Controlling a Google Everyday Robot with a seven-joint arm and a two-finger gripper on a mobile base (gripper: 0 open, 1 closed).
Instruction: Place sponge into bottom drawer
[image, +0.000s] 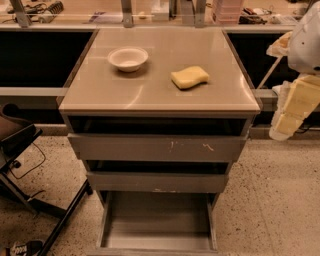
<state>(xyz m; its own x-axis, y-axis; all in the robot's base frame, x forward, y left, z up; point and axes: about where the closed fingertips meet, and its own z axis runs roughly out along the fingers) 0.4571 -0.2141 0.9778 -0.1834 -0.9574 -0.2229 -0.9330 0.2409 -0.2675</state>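
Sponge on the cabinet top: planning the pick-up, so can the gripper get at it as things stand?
Probably yes. The sponge lies apart from the white bowl with nothing over it; the gripper hangs beside the cabinet's right edge, nothing between.

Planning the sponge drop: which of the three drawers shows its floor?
The bottom drawer, pulled farthest out, grey floor exposed; the top drawer and middle drawer show only dark gaps. The end effector hangs right of the cabinet.

At the right edge, a rounded white arm shell (307, 45) carries a blocky pale-yellow gripper (291, 114).
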